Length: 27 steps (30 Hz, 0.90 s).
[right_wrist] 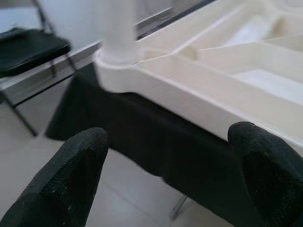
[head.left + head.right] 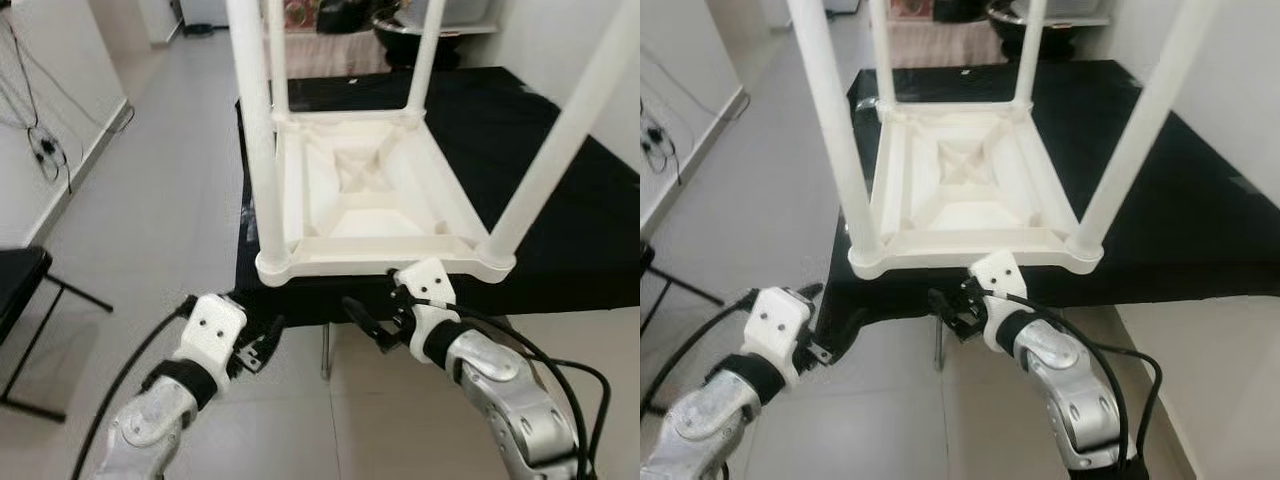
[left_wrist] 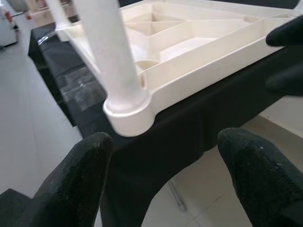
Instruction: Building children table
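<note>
Left eye view showed a white plastic children's table lying upside down on a black-draped tabletop, its four round legs (ribbed underside exposed) pointing up. Below the table's near edge, the left gripper hung with fingers spread under the near-left corner. The right gripper was likewise spread, close beneath the near edge.

Just a black folding chair off to the left, some cables along the white wall, grey tile floor everywhere.
</note>
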### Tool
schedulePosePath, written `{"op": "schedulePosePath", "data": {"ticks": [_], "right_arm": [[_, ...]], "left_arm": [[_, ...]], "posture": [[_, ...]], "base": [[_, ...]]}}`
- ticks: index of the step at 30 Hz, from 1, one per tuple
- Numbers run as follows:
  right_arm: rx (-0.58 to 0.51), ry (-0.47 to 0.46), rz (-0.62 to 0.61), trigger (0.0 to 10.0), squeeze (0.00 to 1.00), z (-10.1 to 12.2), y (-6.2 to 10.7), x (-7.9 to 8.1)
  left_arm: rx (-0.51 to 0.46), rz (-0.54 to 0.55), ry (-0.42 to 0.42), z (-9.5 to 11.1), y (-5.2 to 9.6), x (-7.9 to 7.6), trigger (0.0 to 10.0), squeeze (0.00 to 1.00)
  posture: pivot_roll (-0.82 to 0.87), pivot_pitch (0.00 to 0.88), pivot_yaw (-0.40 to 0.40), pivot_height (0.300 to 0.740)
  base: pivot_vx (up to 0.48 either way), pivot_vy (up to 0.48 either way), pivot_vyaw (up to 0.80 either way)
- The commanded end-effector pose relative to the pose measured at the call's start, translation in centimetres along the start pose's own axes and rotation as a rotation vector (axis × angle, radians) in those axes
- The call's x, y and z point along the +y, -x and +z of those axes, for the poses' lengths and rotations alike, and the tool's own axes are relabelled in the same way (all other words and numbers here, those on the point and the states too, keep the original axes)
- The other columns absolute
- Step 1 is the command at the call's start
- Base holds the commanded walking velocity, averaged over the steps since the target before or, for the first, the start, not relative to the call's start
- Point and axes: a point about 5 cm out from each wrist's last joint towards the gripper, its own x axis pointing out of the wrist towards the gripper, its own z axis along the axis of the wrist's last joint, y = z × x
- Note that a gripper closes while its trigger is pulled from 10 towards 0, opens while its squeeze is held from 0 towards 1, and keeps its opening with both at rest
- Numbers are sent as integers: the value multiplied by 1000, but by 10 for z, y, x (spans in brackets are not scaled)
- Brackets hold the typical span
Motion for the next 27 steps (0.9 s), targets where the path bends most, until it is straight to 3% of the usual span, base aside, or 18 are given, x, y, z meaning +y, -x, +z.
{"op": "schedulePosePath", "data": {"ticks": [1,5,7,11,13,14,15,16,22,27], "right_arm": [[28,20,110,10000,0,-5,2,5],[104,84,184,10000,0,-11,3,1],[142,122,144,10000,0,-12,-5,-8],[170,78,81,10000,0,-11,-17,-17],[176,47,55,10000,0,-7,-36,-22],[176,47,55,10000,0,-7,-36,-22],[249,60,-1,10000,0,-10,-55,-31],[292,81,-14,10000,0,-13,-60,-34],[341,85,-11,10000,0,-13,-66,-46],[342,44,-112,10000,0,6,-71,-77]], "left_arm": [[38,-59,19,-6,2,-7,10000,0],[54,-149,56,-6,5,-17,10000,0],[53,-192,73,-5,7,-21,10000,0],[56,-203,82,-6,7,-23,10000,0],[53,-205,78,-5,7,-23,10000,0],[53,-205,78,-5,7,-23,10000,0],[50,-207,76,-4,9,-24,10000,0],[51,-209,77,-4,10,-25,10000,0],[55,-214,81,-2,15,-27,10000,0],[66,-213,106,-1,23,-32,10000,0]], "posture": [[-27,94,-28,740],[-29,94,-27,740],[-30,95,-26,740],[-31,97,-27,740],[-26,101,-25,740],[-26,101,-25,740],[-12,110,-30,740],[-9,112,-31,740],[3,128,-38,740],[6,154,-49,740]], "base": [[0,0,0],[0,0,0],[0,0,0],[0,0,0],[0,0,0],[0,0,0],[0,0,0],[0,0,0],[0,0,0],[0,0,0]]}}
